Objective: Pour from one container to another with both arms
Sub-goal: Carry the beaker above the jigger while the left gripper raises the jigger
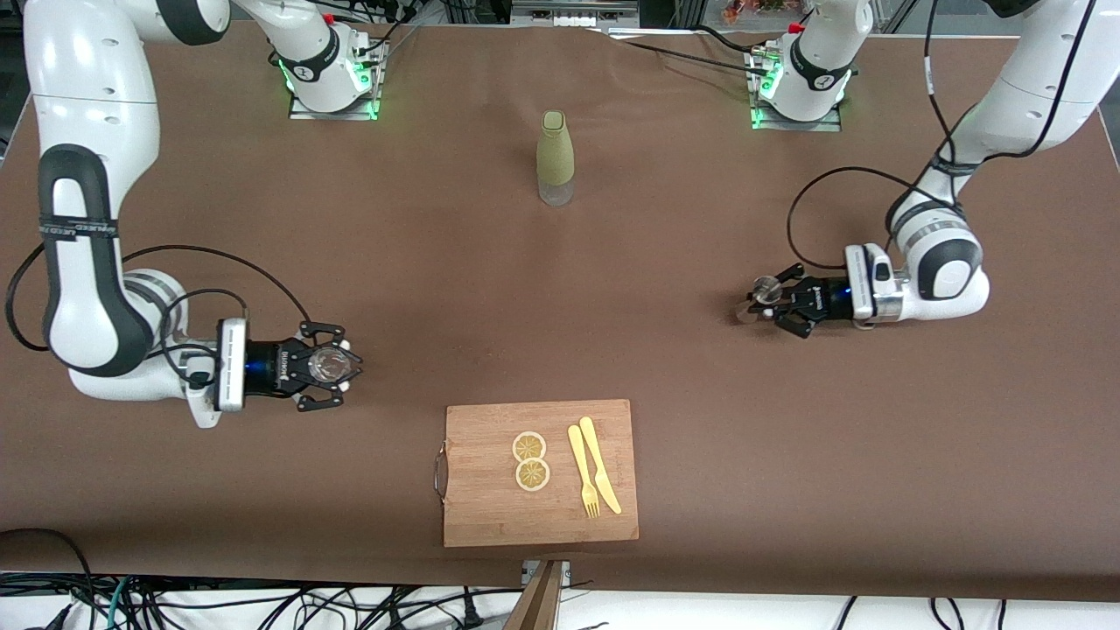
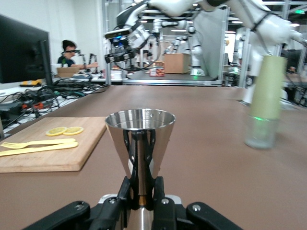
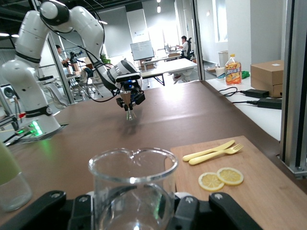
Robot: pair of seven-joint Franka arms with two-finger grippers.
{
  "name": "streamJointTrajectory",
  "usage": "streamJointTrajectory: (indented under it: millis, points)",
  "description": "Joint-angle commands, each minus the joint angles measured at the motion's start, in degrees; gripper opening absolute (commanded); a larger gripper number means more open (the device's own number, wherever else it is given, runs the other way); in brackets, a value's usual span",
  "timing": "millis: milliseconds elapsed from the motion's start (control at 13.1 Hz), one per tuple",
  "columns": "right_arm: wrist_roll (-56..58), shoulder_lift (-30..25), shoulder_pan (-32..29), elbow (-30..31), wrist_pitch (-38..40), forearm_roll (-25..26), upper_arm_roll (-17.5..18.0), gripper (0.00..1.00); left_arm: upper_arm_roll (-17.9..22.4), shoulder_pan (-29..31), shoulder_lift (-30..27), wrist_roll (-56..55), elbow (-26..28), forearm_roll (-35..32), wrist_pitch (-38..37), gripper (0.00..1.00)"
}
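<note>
You have both vessels in hand: the left gripper (image 1: pixel 759 302) has its jaws pinched on the waist of a steel jigger (image 2: pixel 140 139), which stands upright between them, and the right gripper (image 1: pixel 337 367) has its jaws closed around a clear glass beaker (image 3: pixel 133 191), mouth up with its spout away from the wrist. Both hang over the tabletop (image 1: pixel 437 289), the right one higher, and well apart, so bring them together over the bare middle, with the board (image 1: pixel 540 472) and its lemon slices (image 1: pixel 530 460), fork (image 1: pixel 583 472) and knife (image 1: pixel 600 464) to one side and the green-sleeved bottle (image 1: pixel 555 158) to the other. Keep each vessel level while travelling, set the pouring lip just above the receiving rim, then tip slowly from the wrist. You cannot tell whether either vessel holds liquid, so which should pour is unclear. The jaw contact on the beaker is cut off in the right wrist view.
</note>
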State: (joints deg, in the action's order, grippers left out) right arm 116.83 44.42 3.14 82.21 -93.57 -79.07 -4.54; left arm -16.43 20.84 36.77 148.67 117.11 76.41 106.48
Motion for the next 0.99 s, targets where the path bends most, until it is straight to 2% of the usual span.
streamJointTrajectory:
  millis: [0,229,305,457,610,762,914]
  points:
    - [-0.73,-2.4,5.36,1.46,-7.39,-3.01,-0.12,0.12,-2.98,-3.34,-1.17,-5.75,0.05,7.84,5.73,0.0]
    - [-0.82,-2.67,10.55,1.99,-13.46,-6.97,-0.12,0.12,-9.21,-6.94,-1.17,-6.38,-1.08,18.22,15.56,0.0]
    - [-0.82,-2.76,12.48,1.99,-15.31,-7.5,-0.03,0.12,-10.1,-8.69,-1.09,-6.64,-1.7,21.29,18.91,0.0]
    - [-0.73,-2.76,15.56,1.99,-18.74,-9.78,0.15,0.12,-10.28,-14.05,-0.91,-6.64,-4.07,28.41,25.5,0.0]
    - [-0.99,-3.2,18.03,1.9,-22.17,-9.97,0.24,0.12,-10.28,-17.92,-0.3,-6.38,-6.27,35.27,29.73,0.0]
    - [-1.69,-3.81,19.7,1.9,-23.59,-9.88,0.15,0.12,-10.28,-20.57,0.93,-5.42,-7.85,39.5,34.21,0.0]
    - [-3.1,-4.16,21.72,1.64,-25.34,-9.27,0.06,0.12,-10.28,-22.94,1.46,-4.36,-8.65,43.63,35.37,0.0]
